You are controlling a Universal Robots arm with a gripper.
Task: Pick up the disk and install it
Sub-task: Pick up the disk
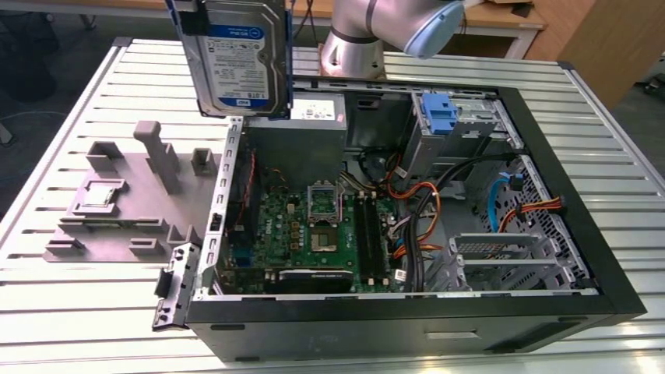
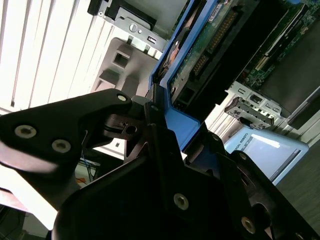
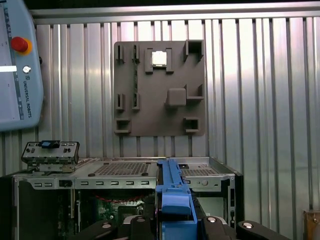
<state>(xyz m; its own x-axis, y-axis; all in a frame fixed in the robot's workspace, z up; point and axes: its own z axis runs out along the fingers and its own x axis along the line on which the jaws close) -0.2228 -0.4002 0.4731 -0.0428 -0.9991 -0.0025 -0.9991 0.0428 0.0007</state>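
The disk [image 1: 239, 62] hangs upright in the air, its white-and-blue label facing the exterior view and a blue carrier framing it. It is high above the far corner of the open computer case [image 1: 416, 312], on the exterior view's left. In the second wrist view my gripper [image 2: 170, 125] is shut on the disk [image 2: 200, 55], its black fingers [image 2: 115, 107] pressing the blue carrier on both sides. The first wrist view looks along the carrier's blue edge [image 3: 172, 200] between the gripper [image 3: 175, 222] parts, with the case below.
A grey fixture plate [image 1: 124, 202] with raised blocks lies on the slatted table [image 1: 93, 312] beside the case. Inside the case are the motherboard [image 1: 311, 226], coloured cables [image 1: 426, 202] and a metal drive cage with a bare blue bracket [image 1: 441, 117]. A teach pendant [image 3: 17, 65] hangs nearby.
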